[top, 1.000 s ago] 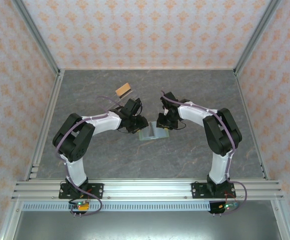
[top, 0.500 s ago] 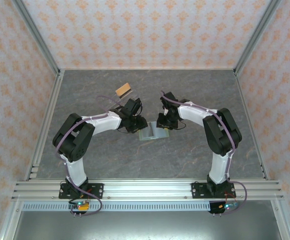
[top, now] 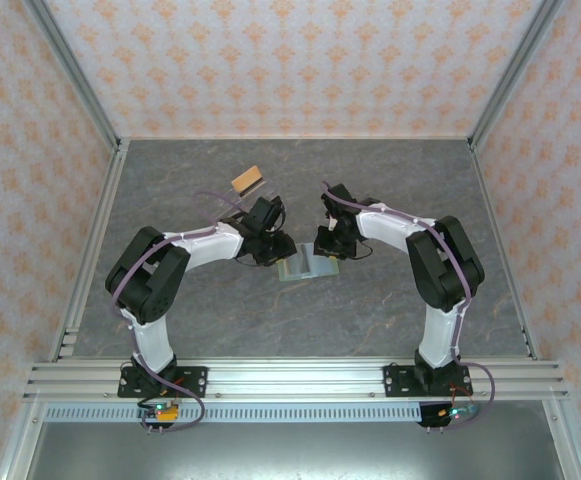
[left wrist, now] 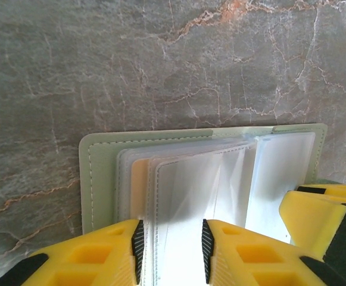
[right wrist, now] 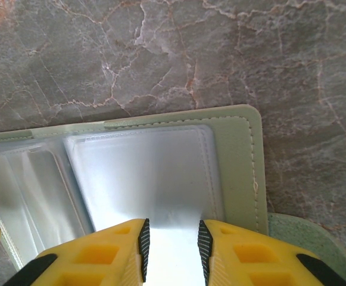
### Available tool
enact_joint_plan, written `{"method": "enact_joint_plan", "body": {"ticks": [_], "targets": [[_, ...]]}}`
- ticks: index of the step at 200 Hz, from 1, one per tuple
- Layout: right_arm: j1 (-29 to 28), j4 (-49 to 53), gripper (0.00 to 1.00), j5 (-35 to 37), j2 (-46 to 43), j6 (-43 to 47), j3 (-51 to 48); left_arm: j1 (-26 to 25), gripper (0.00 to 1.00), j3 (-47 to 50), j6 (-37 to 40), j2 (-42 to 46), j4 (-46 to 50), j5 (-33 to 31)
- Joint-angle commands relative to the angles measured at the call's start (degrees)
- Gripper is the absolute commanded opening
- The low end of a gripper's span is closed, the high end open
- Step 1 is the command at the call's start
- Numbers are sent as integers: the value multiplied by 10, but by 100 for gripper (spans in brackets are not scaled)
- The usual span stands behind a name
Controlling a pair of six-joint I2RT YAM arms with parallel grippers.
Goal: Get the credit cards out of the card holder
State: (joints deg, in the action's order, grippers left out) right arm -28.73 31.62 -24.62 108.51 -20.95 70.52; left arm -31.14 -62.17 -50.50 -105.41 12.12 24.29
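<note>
Nearest you, both arms rise from the aluminium rail (top: 290, 378), bend at the elbow and reach inward. The left arm (top: 205, 243) comes at the card holder (top: 306, 266) from its left, and the right arm (top: 400, 225) from its right.

The card holder lies open like a book, flat on the grey, marble-veined counter (top: 420, 180), between your two wrists.

Your left gripper (left wrist: 171, 239) points down onto the holder's left half. Its yellow fingers (left wrist: 95, 256) stand a little apart, over a stack of clear, glossy plastic sleeves (left wrist: 184, 179). The stack runs on past both fingers, so nothing is pinched. A tan-orange card (left wrist: 138, 187) shows through one of those sleeves.

Your right gripper (right wrist: 173, 238) sits likewise over the holder's right half, with its fingers slightly apart above one flat clear sleeve.

Around the sleeves the cover is matte sage-green, with rounded corners and a line of stitching just inside the edge. A tab (right wrist: 304, 232) of the same green sticks out past the holder's right-hand corner.

Beyond the card holder and to its left, a clear tray (top: 247, 181) with a tan piece on it lies well apart from the holder.
</note>
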Motion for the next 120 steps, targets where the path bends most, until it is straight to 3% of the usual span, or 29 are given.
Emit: {"method": "enact_joint_plan", "body": {"ticks": [1, 66, 120], "targets": [[-1, 19, 32, 29, 26, 6, -5, -5, 35, -16, 4, -15, -13, 17], [-1, 18, 32, 27, 25, 6, -6, -5, 33, -15, -3, -13, -53, 65], [-2, 18, 31, 31, 15, 5, -7, -5, 28, -11, 11, 10, -38, 53]]}}
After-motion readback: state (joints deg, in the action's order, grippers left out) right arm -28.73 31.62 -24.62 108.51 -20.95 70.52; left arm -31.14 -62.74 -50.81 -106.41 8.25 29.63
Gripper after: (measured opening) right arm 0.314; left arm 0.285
